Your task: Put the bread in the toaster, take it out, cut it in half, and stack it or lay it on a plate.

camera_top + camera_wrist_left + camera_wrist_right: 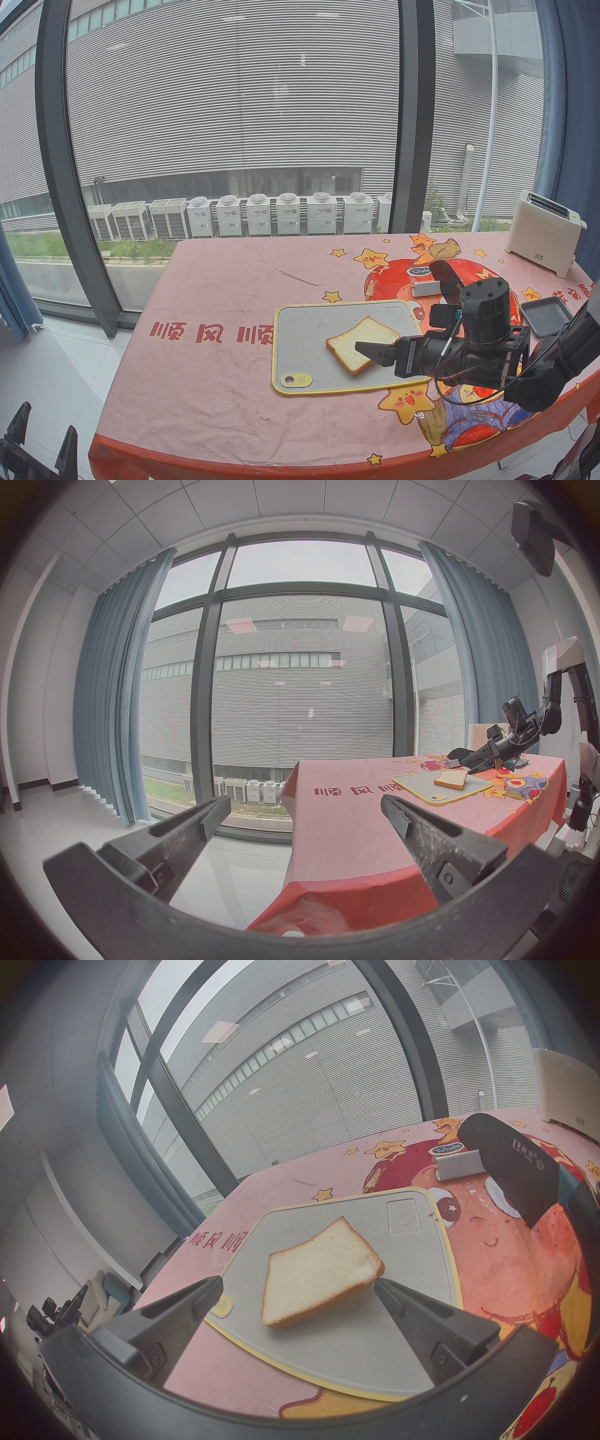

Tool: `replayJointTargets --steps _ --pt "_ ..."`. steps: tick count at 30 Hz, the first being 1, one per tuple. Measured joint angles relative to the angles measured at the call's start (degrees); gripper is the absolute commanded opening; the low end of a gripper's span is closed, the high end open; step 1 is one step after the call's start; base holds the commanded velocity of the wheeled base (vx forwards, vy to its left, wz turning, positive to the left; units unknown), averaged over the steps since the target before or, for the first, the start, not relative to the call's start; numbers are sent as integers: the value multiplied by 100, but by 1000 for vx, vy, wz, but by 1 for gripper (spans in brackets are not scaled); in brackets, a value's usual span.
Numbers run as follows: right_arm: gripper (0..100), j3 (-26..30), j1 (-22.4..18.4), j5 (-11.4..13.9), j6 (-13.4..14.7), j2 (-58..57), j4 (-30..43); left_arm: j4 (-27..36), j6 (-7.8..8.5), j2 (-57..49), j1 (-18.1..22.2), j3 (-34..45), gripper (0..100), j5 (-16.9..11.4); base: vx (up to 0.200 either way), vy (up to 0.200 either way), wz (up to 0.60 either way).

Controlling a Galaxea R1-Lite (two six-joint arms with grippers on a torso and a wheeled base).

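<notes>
**One slice on board, R gripper open around it**

1. Bread (361, 344): one slice, uncut, flat on the grey board (306, 337), on the half nearer the R arm. Pale face up, crust edge toward the robot.
2. R gripper (375, 353): low over the board's R edge, pointing across at the slice. Head view gives one finger laid over the slice's near edge. R wrist view gives the spread: R gripper (297, 1285) wide apart, nothing held, bread (319, 1269) in the gap. One fingertip (382, 1286) is just beside the slice's corner; contact can't be told. Other tip sits off the slice's far side, over the board (375, 1335) rim.
3. L gripper (45, 431): low at the table's L front corner, well apart from the board. L wrist view: L gripper (304, 805) spread wide, empty, off the table edge. Far off in that view are the bread (451, 779) and board (425, 786), w/ the R arm behind them.
4. Toaster (544, 234): cream, far R corner of table (219, 375); head view shows the top slots, R wrist view its side (565, 1091).
5. Plate (547, 315): dark, square, just behind the R arm, nearer than the toaster.
</notes>
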Motion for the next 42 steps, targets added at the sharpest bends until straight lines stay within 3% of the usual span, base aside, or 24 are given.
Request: replayJointTargets --steps 11,42 --pt "100 -188 -43 -20 13 -107 561 0 0 0 0 0 100 0 0 0 0" --pt "100 -162 190 -20 145 -13 588 -2 0 0 0 0 100 0 0 0 0"
